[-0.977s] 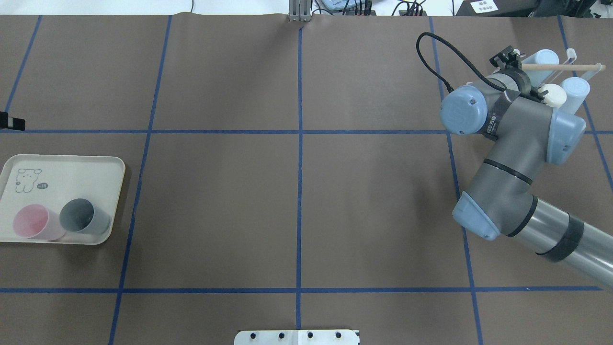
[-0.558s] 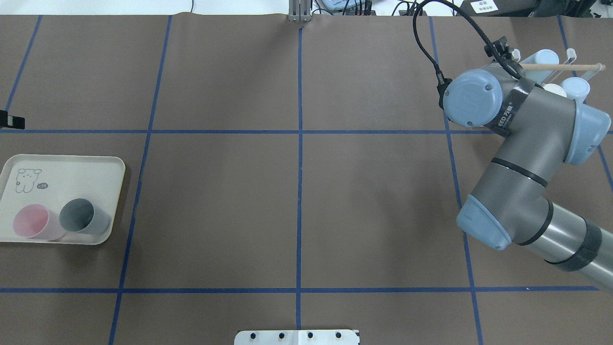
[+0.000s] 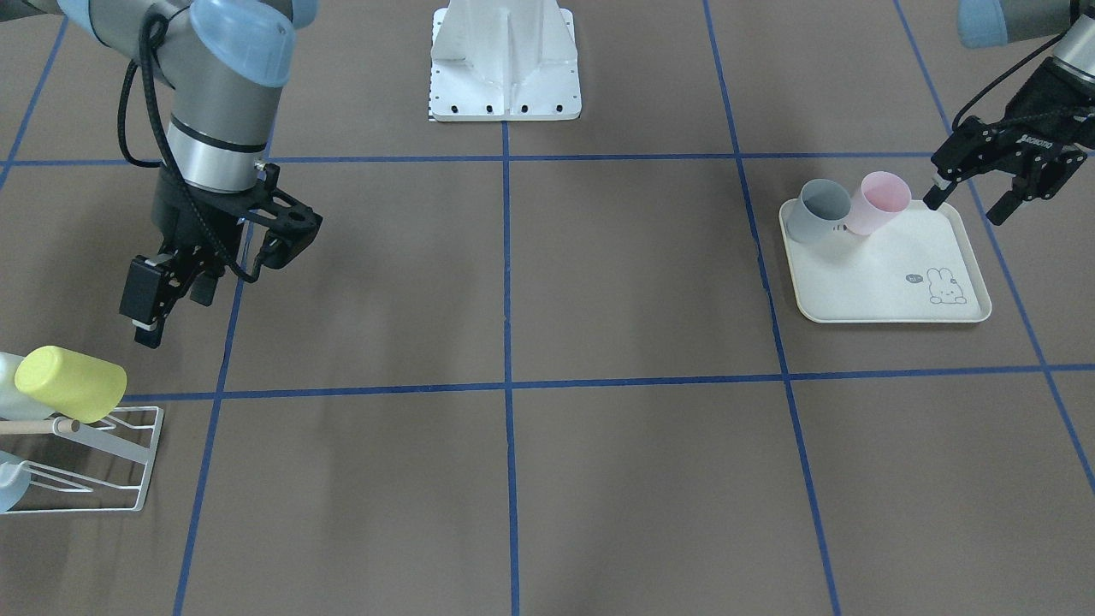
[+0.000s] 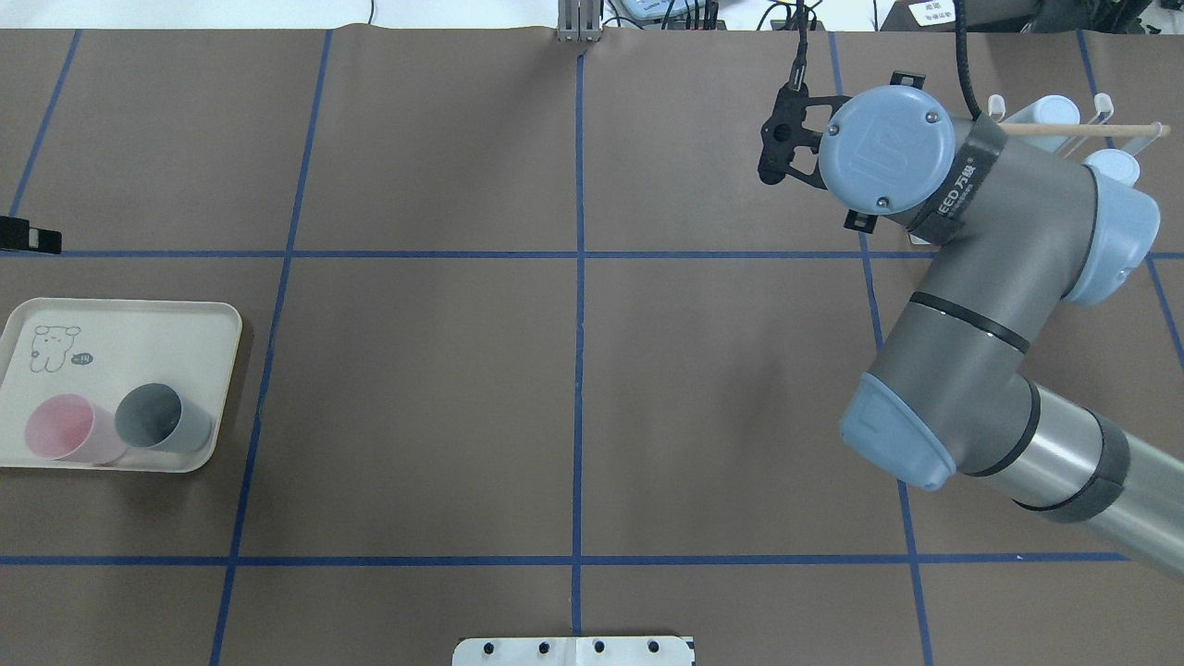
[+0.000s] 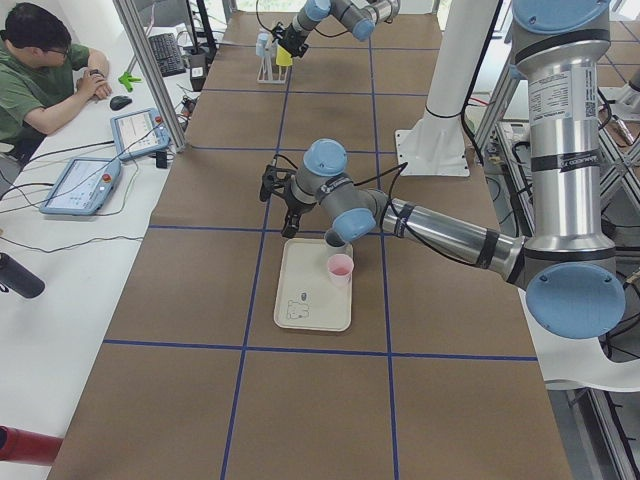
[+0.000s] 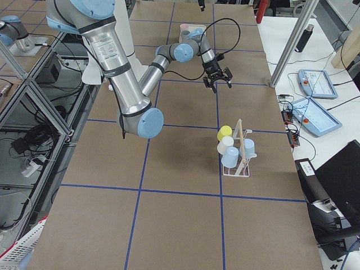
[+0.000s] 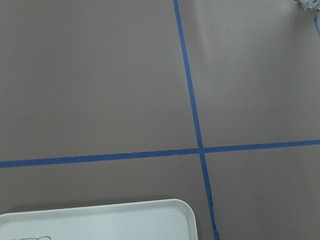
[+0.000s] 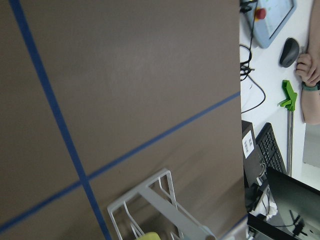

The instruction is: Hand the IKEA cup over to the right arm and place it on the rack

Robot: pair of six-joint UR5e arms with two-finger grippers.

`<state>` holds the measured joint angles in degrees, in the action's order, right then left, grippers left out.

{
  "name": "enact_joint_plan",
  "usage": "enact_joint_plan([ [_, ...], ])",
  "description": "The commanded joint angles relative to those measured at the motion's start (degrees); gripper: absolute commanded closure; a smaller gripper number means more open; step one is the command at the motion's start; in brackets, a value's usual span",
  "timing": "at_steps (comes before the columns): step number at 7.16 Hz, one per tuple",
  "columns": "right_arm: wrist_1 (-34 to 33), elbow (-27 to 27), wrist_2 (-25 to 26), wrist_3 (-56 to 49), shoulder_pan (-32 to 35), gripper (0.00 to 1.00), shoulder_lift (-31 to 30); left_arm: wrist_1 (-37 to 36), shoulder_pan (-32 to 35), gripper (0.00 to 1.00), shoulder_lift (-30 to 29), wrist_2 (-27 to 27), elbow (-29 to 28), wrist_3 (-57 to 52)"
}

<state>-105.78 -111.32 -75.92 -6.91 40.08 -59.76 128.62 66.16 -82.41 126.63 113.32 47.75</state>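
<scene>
Two cups, one pink [image 3: 881, 201] and one grey [image 3: 819, 210], stand upright at the robot-side end of the cream tray [image 3: 890, 287]. My left gripper [image 3: 971, 198] hangs open and empty beside the tray, just past the pink cup. The white wire rack [image 3: 107, 466] with its wooden dowel [image 4: 1082, 129] stands at the table's other end and holds a yellow cup [image 3: 73, 383] and pale blue ones [image 4: 1054, 111]. My right gripper [image 3: 171, 310] hovers open and empty a short way from the rack, on the robot's side of it. In the overhead view the right wrist hides it.
Blue tape lines divide the brown table cover [image 4: 573, 370]. The white robot base plate [image 3: 505, 94] sits at the middle of the robot's edge. A person [image 5: 45, 70], tablets and a keyboard are at a side desk beyond the table's far edge.
My right arm has swung its wrist left, away from the rack; a cup it was at stays on the rack. Tray and its cups have not moved.
</scene>
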Motion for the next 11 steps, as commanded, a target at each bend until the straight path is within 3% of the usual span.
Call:
enact_joint_plan([
  [1, 11.8, 0.2, -1.2, 17.7, -2.3, 0.02, 0.7, 0.0, -0.2, 0.00, 0.5, -0.2, 0.1, 0.1],
  [5, 11.3, 0.5, -1.4, 24.8, -7.0, 0.01, 2.9, 0.2, -1.4, 0.00, 3.3, -1.6, 0.1, -0.6],
  [6, 11.2, 0.5, -6.4, 27.1, -6.8, 0.01, 3.9, 0.2, -1.5, 0.00, 3.8, -1.6, 0.1, -0.6],
  [8, 11.2, 0.6, -22.0, 27.7, -2.5, 0.01, 4.3, 0.2, -4.1, 0.00, 5.8, -2.3, 0.1, -0.9],
  [10, 11.3, 0.5, -28.5, 27.7, -0.8, 0.01, 4.5, 0.2, -13.3, 0.00, 9.6, -11.6, 0.1, -0.2],
  [11, 11.3, 0.6, -29.6, 27.8, -0.3, 0.01, 5.2, 0.3, -14.3, 0.00, 11.5, -11.8, 0.1, -0.3],
])
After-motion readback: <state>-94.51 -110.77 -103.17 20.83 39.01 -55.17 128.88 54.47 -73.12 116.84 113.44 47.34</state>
